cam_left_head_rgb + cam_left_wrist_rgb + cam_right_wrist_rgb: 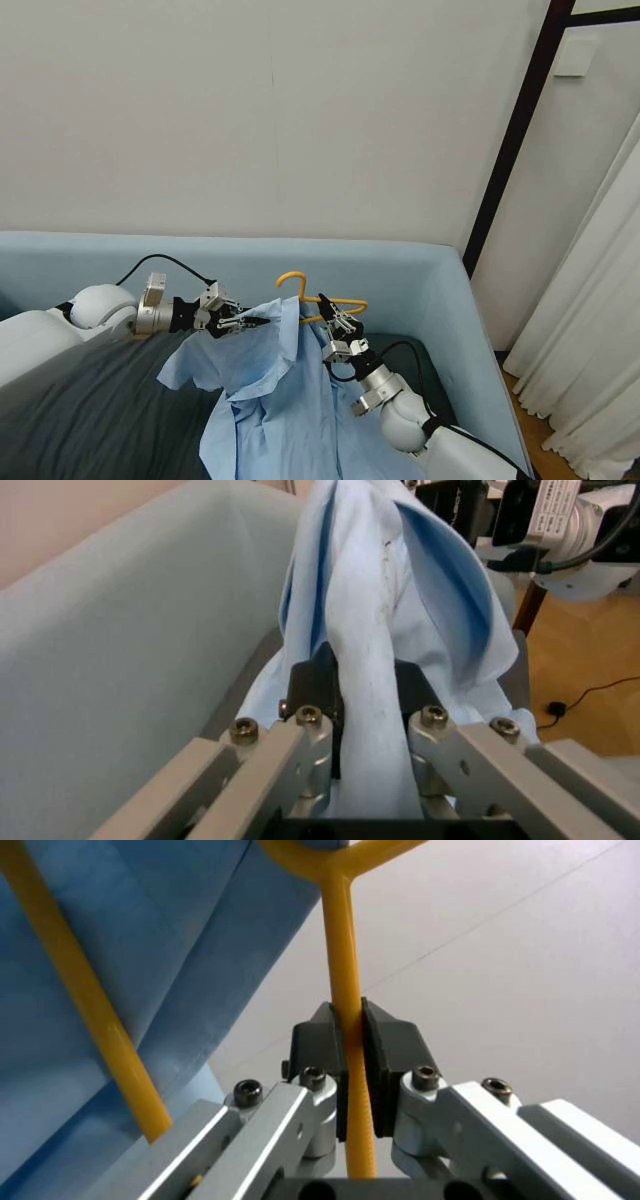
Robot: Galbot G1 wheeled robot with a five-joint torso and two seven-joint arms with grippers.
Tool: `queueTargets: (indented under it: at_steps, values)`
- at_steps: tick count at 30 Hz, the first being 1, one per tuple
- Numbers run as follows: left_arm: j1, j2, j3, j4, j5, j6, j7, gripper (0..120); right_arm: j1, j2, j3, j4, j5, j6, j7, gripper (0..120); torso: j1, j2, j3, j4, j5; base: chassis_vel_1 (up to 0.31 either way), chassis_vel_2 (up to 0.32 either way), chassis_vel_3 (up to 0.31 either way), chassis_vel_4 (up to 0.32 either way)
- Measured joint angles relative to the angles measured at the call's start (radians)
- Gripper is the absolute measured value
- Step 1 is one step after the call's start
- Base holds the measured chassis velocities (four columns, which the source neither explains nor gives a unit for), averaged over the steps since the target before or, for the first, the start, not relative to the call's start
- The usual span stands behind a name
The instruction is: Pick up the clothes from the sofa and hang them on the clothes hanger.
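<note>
Above the sofa (430, 285) seat, the left pincer (250, 323) is clenched on a fold of the light blue shirt (285, 400), which drapes down toward the sofa's cushion. The right pincer (338, 322) grips the yellow hanger (300, 283) before the sofa's backrest.

White rounded arm shells (100, 305); silver wrist cuffs (152, 303); black cables (163, 258); black fingers (392, 1046); hex screws (427, 1078).

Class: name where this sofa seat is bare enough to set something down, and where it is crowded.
Bare: the dark seat under the left arm, beside the shirt. Crowded: the middle, where the left hand grips the shirt and the right hand grips the hanger.
</note>
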State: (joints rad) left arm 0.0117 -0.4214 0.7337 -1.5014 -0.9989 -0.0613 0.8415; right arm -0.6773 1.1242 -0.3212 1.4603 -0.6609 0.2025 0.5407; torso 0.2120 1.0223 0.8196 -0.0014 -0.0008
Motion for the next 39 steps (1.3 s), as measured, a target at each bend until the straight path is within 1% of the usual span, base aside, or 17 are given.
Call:
queueTargets:
  at_steps: [2, 9, 12, 13, 15, 17, 18, 22, 23, 24, 25, 28, 29, 30, 33, 35, 39]
  values:
    - [0.037, 0.011, -0.048, -0.012, 0.010, 0.000, -0.002, 7, -0.001, 0.000, -0.003, 0.006, -0.001, 0.000, 0.000, 5, 0.000, 0.000, 0.000, 0.0001, -0.0002, 0.000, 0.000, 0.000, 0.000]
    - [0.101, 0.055, -0.111, -0.040, 0.018, -0.019, -0.018, 7, -0.020, -0.022, -0.023, 0.053, 0.044, -0.012, -0.022, 7, 0.000, 0.000, 0.000, 0.0002, -0.0001, 0.000, 0.000, 0.000, 0.000]
    - [0.131, 0.076, -0.134, -0.033, 0.019, -0.033, -0.031, 7, -0.064, -0.047, -0.039, 0.115, 0.155, -0.069, -0.021, 20, 0.000, 0.000, 0.000, 0.0004, -0.0004, 0.000, 0.000, 0.000, 0.000]
    - [0.131, 0.076, -0.134, -0.033, 0.019, -0.033, -0.031, 7, -0.064, -0.047, -0.039, 0.115, 0.155, -0.069, -0.021, 20, 0.000, 0.000, 0.000, 0.0004, -0.0004, 0.000, 0.000, 0.000, 0.000]
    - [0.163, 0.085, -0.149, -0.032, 0.018, -0.042, -0.029, 7, -0.117, -0.066, -0.043, 0.179, 0.234, -0.101, -0.020, 29, 0.000, 0.000, 0.000, 0.0001, 0.0001, 0.000, 0.000, 0.000, 0.000]
    - [0.196, 0.098, -0.159, -0.029, 0.017, -0.050, -0.029, 7, -0.176, -0.092, -0.032, 0.233, 0.275, -0.105, -0.020, 36, 0.000, 0.000, 0.000, -0.0002, 0.0000, 0.000, 0.000, 0.000, 0.000]
    - [0.196, 0.098, -0.159, -0.029, 0.017, -0.050, -0.029, 7, -0.176, -0.092, -0.032, 0.233, 0.275, -0.105, -0.020, 36, 0.000, 0.000, 0.000, -0.0002, 0.0000, 0.000, 0.000, 0.000, 0.000]
    - [0.272, 0.131, -0.187, -0.025, 0.022, -0.072, -0.031, 7, -0.263, -0.147, -0.003, 0.298, 0.321, -0.093, -0.024, 53, 0.000, 0.000, 0.000, 0.0000, -0.0002, 0.000, 0.000, 0.000, 0.000]
    - [0.286, 0.138, -0.190, -0.028, 0.022, -0.077, -0.034, 7, -0.280, -0.158, 0.004, 0.301, 0.342, -0.091, -0.026, 58, 0.000, 0.000, 0.000, 0.0004, -0.0004, 0.000, 0.000, 0.000, 0.000]
    - [0.286, 0.138, -0.190, -0.028, 0.022, -0.077, -0.034, 7, -0.280, -0.158, 0.004, 0.301, 0.342, -0.091, -0.026, 58, 0.000, 0.000, 0.000, 0.0004, -0.0004, 0.000, 0.000, 0.000, 0.000]
    - [0.297, 0.143, -0.191, -0.030, 0.022, -0.082, -0.039, 7, -0.292, -0.163, 0.009, 0.301, 0.364, -0.091, -0.028, 62, 0.000, 0.000, 0.000, 0.0003, -0.0004, 0.000, 0.000, 0.000, 0.000]
    - [0.319, 0.152, -0.188, -0.020, 0.024, -0.107, -0.072, 7, -0.314, -0.166, 0.019, 0.279, 0.479, -0.113, -0.036, 77, 0.000, 0.000, 0.000, 0.0002, 0.0001, 0.000, 0.000, 0.000, 0.000]
    - [0.322, 0.148, -0.186, -0.009, 0.025, -0.114, -0.078, 7, -0.321, -0.167, 0.022, 0.278, 0.528, -0.129, -0.039, 81, 0.000, 0.000, 0.000, 0.0004, 0.0002, 0.000, 0.000, 0.000, 0.000]
    - [0.322, 0.148, -0.186, -0.009, 0.025, -0.114, -0.078, 7, -0.321, -0.167, 0.022, 0.278, 0.528, -0.129, -0.039, 81, 0.000, 0.000, 0.000, 0.0004, 0.0002, 0.000, 0.000, 0.000, 0.000]
    - [0.327, 0.126, -0.183, 0.011, 0.019, -0.126, -0.089, 7, -0.335, -0.174, 0.023, 0.292, 0.707, -0.204, -0.054, 94, 0.000, 0.000, 0.000, 0.0000, -0.0002, 0.000, 0.000, 0.000, 0.000]
    - [0.333, 0.112, -0.182, 0.015, 0.008, -0.128, -0.092, 7, -0.336, -0.175, 0.029, 0.284, 0.765, -0.230, -0.063, 98, 0.000, 0.000, 0.000, -0.0001, 0.0002, 0.000, 0.000, 0.000, 0.000]
    - [0.375, 0.103, -0.188, -0.010, 0.006, -0.139, -0.091, 7, -0.314, -0.168, 0.037, 0.228, 0.822, -0.265, -0.071, 100, 0.000, 0.000, 0.000, -0.0006, -0.0002, 0.000, 0.000, 0.000, 0.000]
